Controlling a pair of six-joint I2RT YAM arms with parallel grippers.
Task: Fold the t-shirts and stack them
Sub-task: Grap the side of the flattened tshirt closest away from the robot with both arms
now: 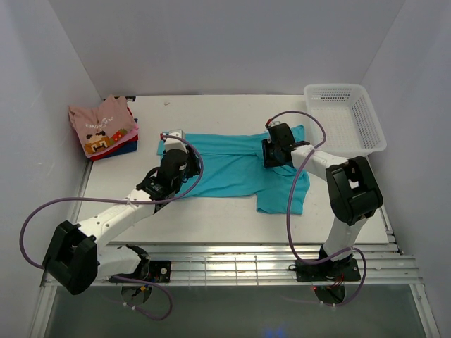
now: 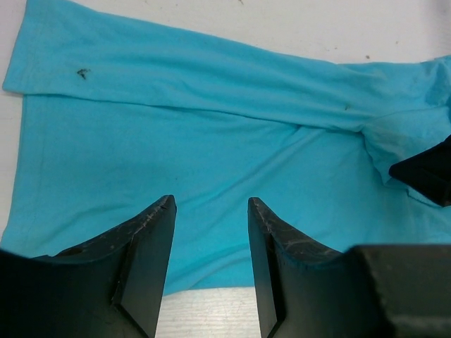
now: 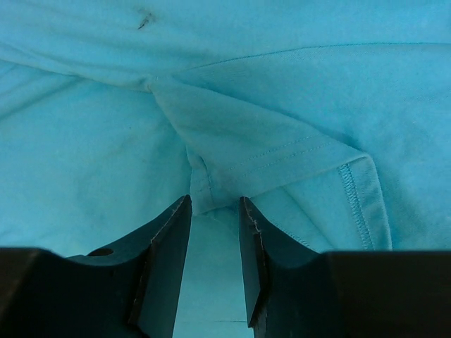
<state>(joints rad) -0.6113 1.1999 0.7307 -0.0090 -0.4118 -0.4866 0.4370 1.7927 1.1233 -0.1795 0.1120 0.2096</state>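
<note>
teal shirt (image 1: pixel 225 169) is soft matt cloth (hems stitched); basket (image 1: pixel 371 121) is white plastic mesh; fingers (image 2: pixel 144 243) are matt black, scuffed plastic.

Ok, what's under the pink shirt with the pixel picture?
Under the pink shirt, a red shirt and a dark blue shirt show only as thin edges along its near side. The rest of both is covered by the pink one.

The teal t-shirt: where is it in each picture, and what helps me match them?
Top external: the teal t-shirt lies spread flat in the middle of the picture.
Left wrist: it fills most of the picture beyond the left gripper.
Right wrist: it fills the whole picture, with a folded sleeve hem ahead of the fingers.
Shared landmark: the right gripper, over the shirt's sleeve end; likely the black shape at the left wrist view's right edge.
</note>
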